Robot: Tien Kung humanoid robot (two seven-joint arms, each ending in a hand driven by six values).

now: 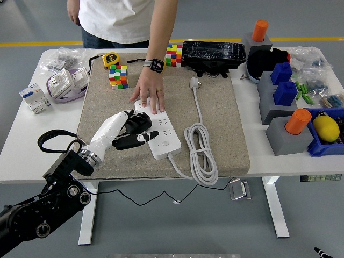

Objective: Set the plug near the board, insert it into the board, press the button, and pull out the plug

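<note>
Left hand (130, 130) grips a black plug (138, 123) against the white power strip (159, 130) on the mat mid-table. A person's hand (147, 93) pins the strip's far end. Misaligned, the plug could shove the skewed strip sideways.

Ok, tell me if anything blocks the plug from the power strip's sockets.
The left hand holds the black plug at the power strip. The person's hand covers only its far end; nothing visible blocks the nearby sockets.

Bright, even overhead light fills the frame; shadows are soft and short. The white worktop (32, 134) shows no harsh glare. Focus is sharp throughout, with slight wide-angle bending at the edges.
</note>
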